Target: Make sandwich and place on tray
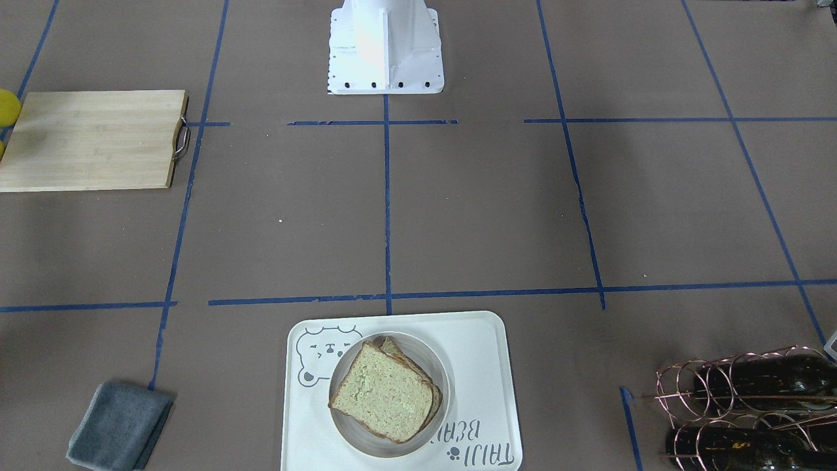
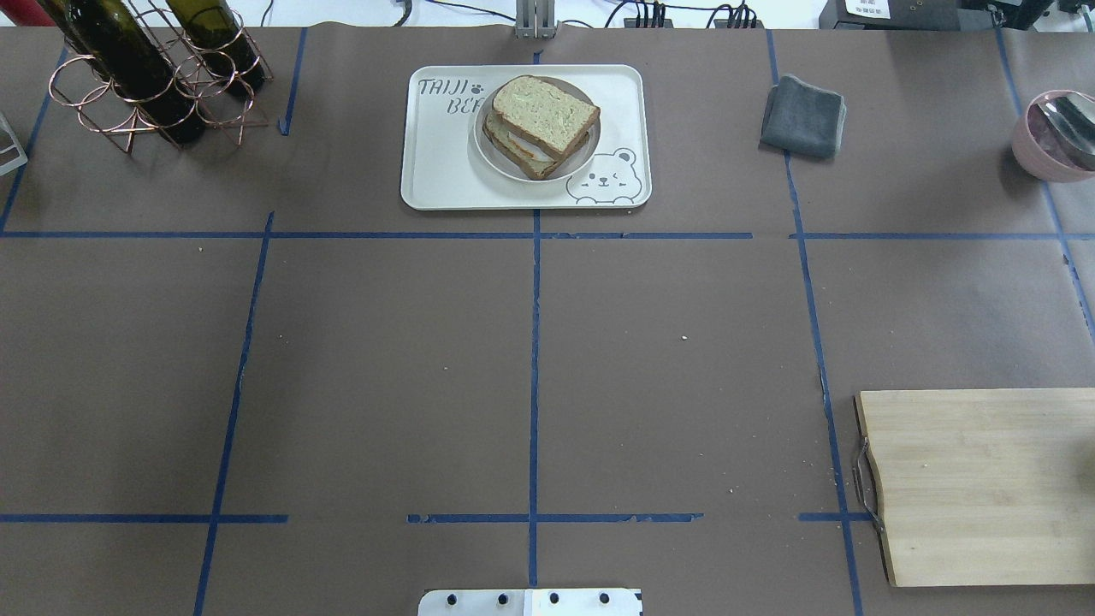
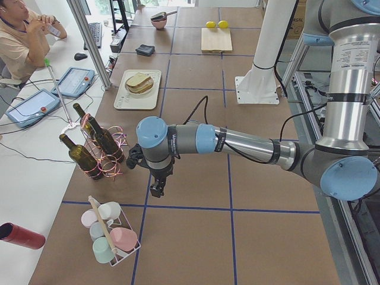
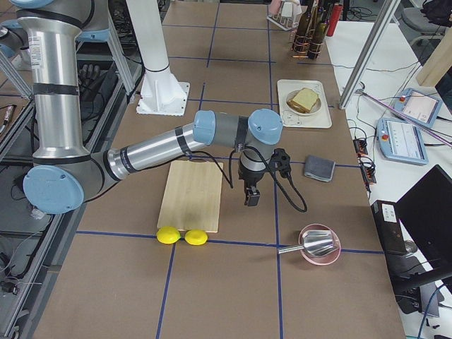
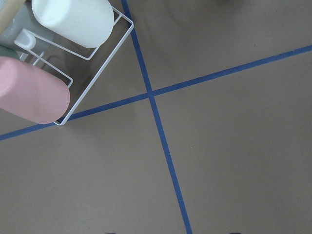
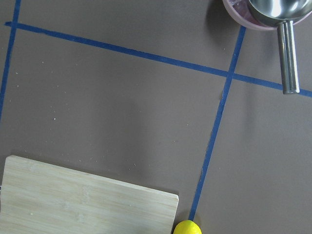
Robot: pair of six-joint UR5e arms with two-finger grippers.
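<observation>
The sandwich (image 2: 541, 118), two tan bread slices with a thin white layer of egg between them, lies on a small round white plate (image 2: 590, 154) on the cream tray (image 2: 436, 175) at the table's far middle. It also shows in the front view (image 1: 382, 392), on the tray (image 1: 484, 366). My left gripper (image 3: 157, 189) hangs over the table near the wine rack, far from the tray. My right gripper (image 4: 251, 199) hangs beside the cutting board. Both show only in the side views; the left one is open, but I cannot tell whether the right one is open or shut.
A wooden cutting board (image 2: 984, 483) lies at the near right, with two lemons (image 4: 182, 235) past it. A grey cloth (image 2: 804, 115), a pink bowl with a metal ladle (image 2: 1052, 133), a wire rack of wine bottles (image 2: 145, 77) and a cup rack (image 5: 48, 58) stand around the edges.
</observation>
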